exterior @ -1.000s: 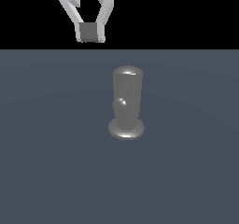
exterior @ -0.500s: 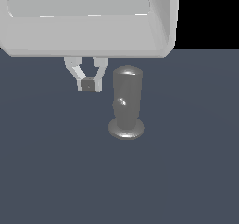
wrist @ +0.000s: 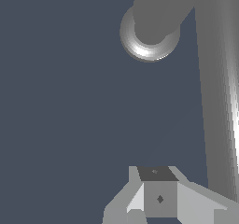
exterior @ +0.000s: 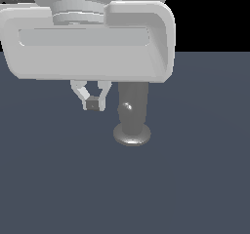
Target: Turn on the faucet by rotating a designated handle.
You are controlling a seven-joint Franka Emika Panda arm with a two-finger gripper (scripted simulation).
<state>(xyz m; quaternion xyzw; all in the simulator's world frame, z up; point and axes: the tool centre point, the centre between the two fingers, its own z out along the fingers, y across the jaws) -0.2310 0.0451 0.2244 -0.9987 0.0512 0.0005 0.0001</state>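
Observation:
The faucet [exterior: 138, 102] is a glossy grey upright cylinder on a round disc base [exterior: 131, 134]; the hand's wide body hides its top in the exterior view. A bright glint on its front looks like the handle [exterior: 128, 106] pointing at the camera. In the wrist view the faucet [wrist: 151, 17] shows from above, and the handle [wrist: 215, 97] is a long grey rod running past the fingertips. My gripper [exterior: 93, 102] hangs just to the exterior view's left of the cylinder, at about mid-height and apart from it. In the wrist view the gripper [wrist: 157, 185] is shut on nothing.
A flat dark blue-grey floor [exterior: 195, 179] lies all around the faucet. The hand's large pale housing [exterior: 88, 43] fills the upper part of the exterior view. No other objects show.
The hand has come down and farther from the camera, from above the faucet to beside it. Its body now covers the faucet's domed top. The faucet has not moved.

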